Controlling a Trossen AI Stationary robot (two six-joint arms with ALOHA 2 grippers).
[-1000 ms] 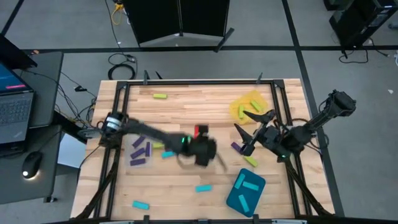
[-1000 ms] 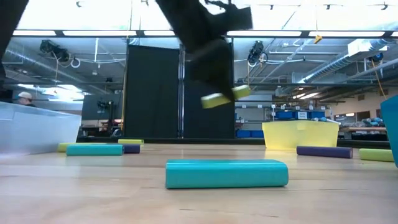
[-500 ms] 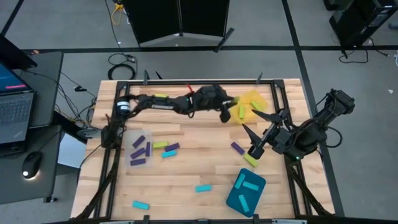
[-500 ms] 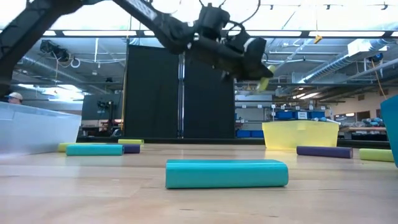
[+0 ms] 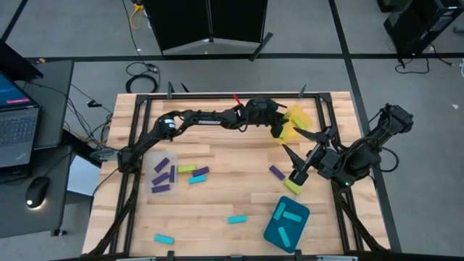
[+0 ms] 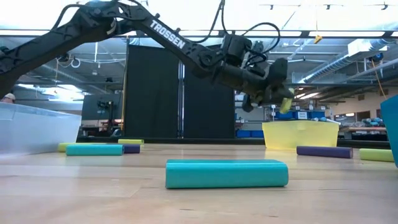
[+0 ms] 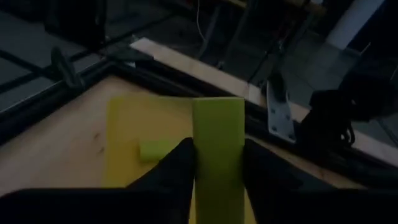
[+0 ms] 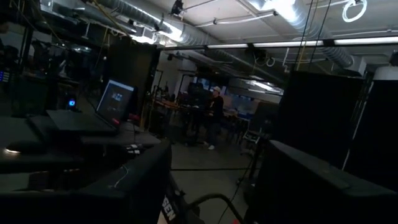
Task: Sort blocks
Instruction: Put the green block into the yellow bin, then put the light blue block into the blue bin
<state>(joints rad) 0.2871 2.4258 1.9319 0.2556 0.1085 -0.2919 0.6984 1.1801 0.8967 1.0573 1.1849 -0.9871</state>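
My left gripper (image 5: 280,130) hangs over the near-left part of the yellow tray (image 5: 297,116), shut on a yellow-green block (image 7: 217,143), which also shows in the low view (image 6: 286,104). Two yellow-green blocks lie in the tray below. My right gripper (image 5: 290,140) is open and hovers just right of the left gripper, above the table and touching nothing. Other blocks lie flat on the table: a purple one (image 5: 276,172), a yellow-green one (image 5: 292,186), and a cyan one (image 5: 237,219). My left gripper pinches the yellow-green block between its two fingers (image 7: 180,168), one on each long side (image 7: 200,155). The block runs along the fingers and sticks out past their tips. It is lifted clear above the yellow tray, with the gripper slanting down from the table's left.
A clear tray (image 5: 163,174) at the left holds purple blocks. A teal tray (image 5: 286,223) at the near right holds cyan blocks. More loose blocks lie near the far edge (image 5: 186,112), mid-table (image 5: 196,174) and at the near-left corner (image 5: 164,238). A dark frame (image 5: 322,109) rims the table.
My left arm has swung from the table's middle toward the far edge and then right, over the yellow tray, carrying the yellow-green block lifted clear the whole way. My right gripper shifted slightly toward the right and near side, then stayed still and open.
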